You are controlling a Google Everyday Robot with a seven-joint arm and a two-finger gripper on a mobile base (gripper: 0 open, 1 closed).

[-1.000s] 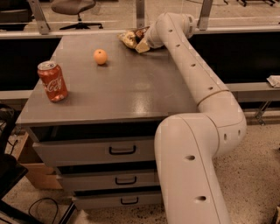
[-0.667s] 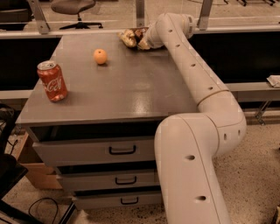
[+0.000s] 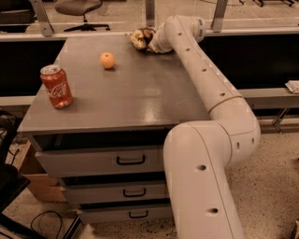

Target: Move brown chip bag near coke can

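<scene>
The brown chip bag (image 3: 140, 38) lies crumpled at the far edge of the grey cabinet top (image 3: 135, 88), right of centre. My gripper (image 3: 150, 43) is at the bag's right side, at the end of the white arm that reaches across from the lower right; the wrist hides its tips. The coke can (image 3: 56, 87) stands upright near the front left corner of the top, far from the bag.
A small orange fruit (image 3: 107, 60) sits on the top between the can and the bag. The cabinet has three drawers below. An office chair (image 3: 77, 9) stands on the floor beyond. A cardboard box (image 3: 37, 182) sits at the lower left.
The arm's wrist has shifted slightly left, and the bag has bunched up a little. The can and the orange have not moved.
</scene>
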